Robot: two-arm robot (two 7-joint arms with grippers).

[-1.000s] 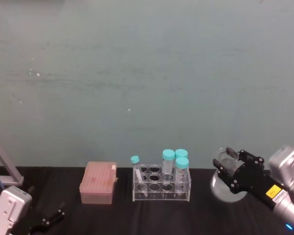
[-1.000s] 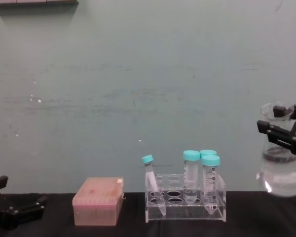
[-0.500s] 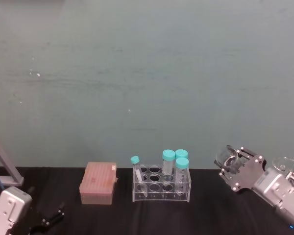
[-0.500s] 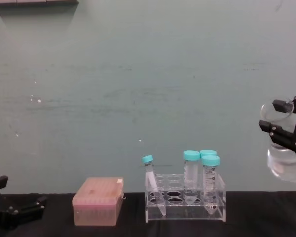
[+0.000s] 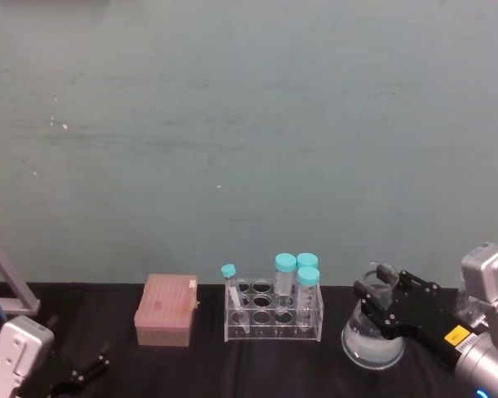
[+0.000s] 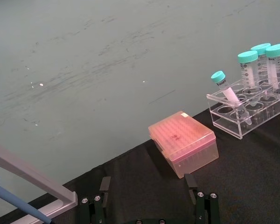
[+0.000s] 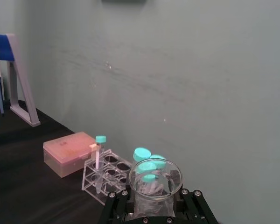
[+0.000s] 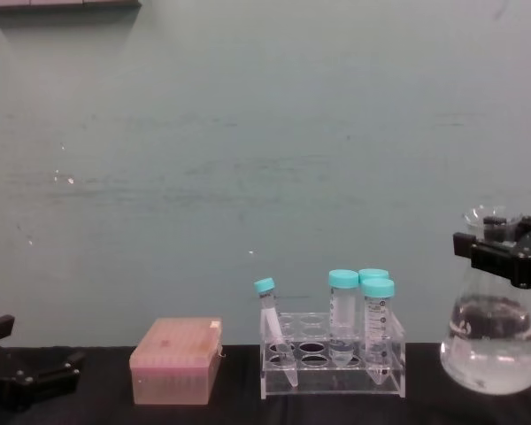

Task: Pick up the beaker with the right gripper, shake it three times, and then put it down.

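Observation:
The beaker [image 8: 491,350], a clear conical flask with a little liquid, stands upright at the right of the black table, its base level with the foot of the tube rack. I cannot tell whether the base touches the table. My right gripper [image 8: 503,251] is shut on the beaker's neck just under the flared rim. From the head view the beaker [image 5: 369,342] sits right of the rack, with the right gripper [image 5: 380,298] on its neck. In the right wrist view the rim [image 7: 155,173] rises between the jaws. My left gripper [image 6: 147,186] is parked open at the near left.
A clear tube rack [image 8: 334,367] holds several teal-capped tubes, just left of the beaker. A pink tip box [image 8: 175,361] sits farther left. A pipette stand [image 5: 4,282] is at the far left edge. A teal wall stands close behind the table.
The right gripper swung the beaker up and to the right, tilted, then brought it back down. It is now upright and low by the table.

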